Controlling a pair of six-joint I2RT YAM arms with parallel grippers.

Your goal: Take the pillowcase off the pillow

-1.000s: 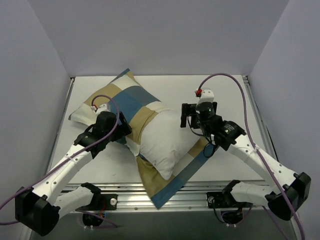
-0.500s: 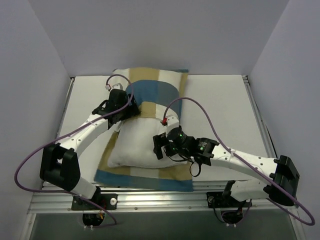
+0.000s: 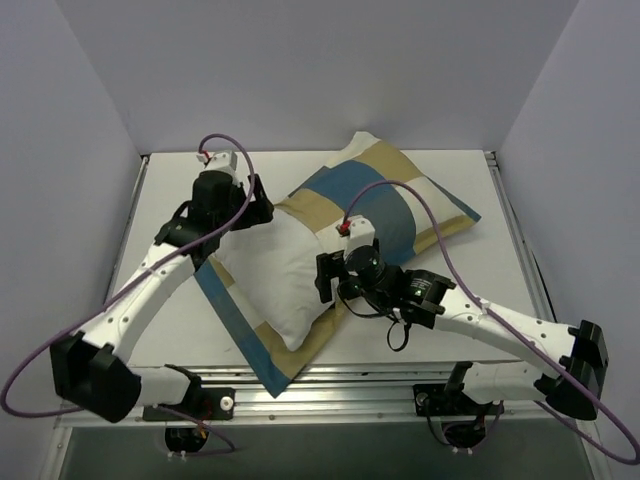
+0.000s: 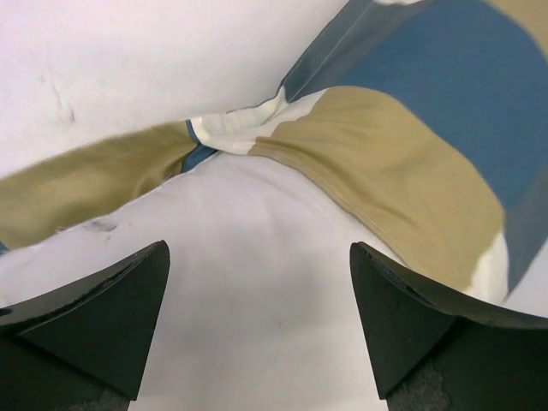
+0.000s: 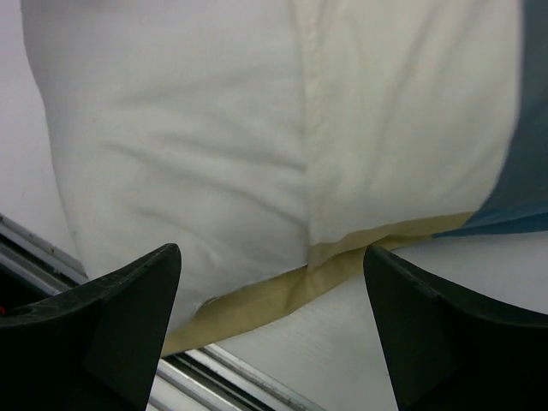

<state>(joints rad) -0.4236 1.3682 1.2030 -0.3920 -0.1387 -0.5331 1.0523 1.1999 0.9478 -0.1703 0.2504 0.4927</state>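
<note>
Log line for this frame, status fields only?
left end effector: open | right end effector: open | pillow: partly inside pillowcase | removal: unfinished

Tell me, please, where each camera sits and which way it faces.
Top external: above and behind the bases, looking down on the table; both arms show.
Left wrist: on the left arm, looking past the left gripper at pillow and bunched pillowcase.
Right wrist: on the right arm, past the right gripper at the pillow's edge.
All share pillow and pillowcase.

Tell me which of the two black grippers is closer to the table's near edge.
The right gripper, at the plump white pillow's side; the left gripper is farther back, by the bunched checked fabric pillowcase.
</note>
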